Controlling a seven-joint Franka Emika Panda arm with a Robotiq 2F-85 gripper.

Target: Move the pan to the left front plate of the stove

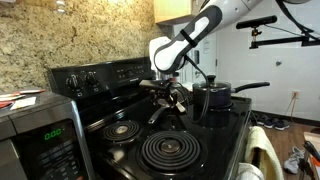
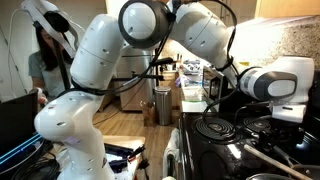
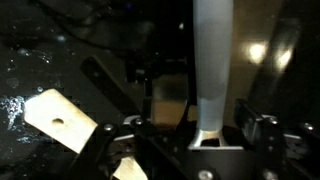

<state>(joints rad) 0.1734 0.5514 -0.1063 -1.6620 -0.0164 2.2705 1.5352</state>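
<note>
Gripper [image 1: 165, 90]: positioned low at the rear of the stove [image 1: 218, 135], directly over the pan [image 1: 168, 100]. In the wrist view its jaws flank a pale upright shaft; clamped or slack, cannot tell.
Pan: at the back, just beside the saucepan [image 1: 214, 97]; resting or raised, unclear.
Wooden spatula [image 3: 58, 122]: near the jaws.
Left front plate [image 1: 172, 152]: bare coil, nothing on it.
Progress, as judged: the grasp stage at most; carry and set-down outstanding.
</note>
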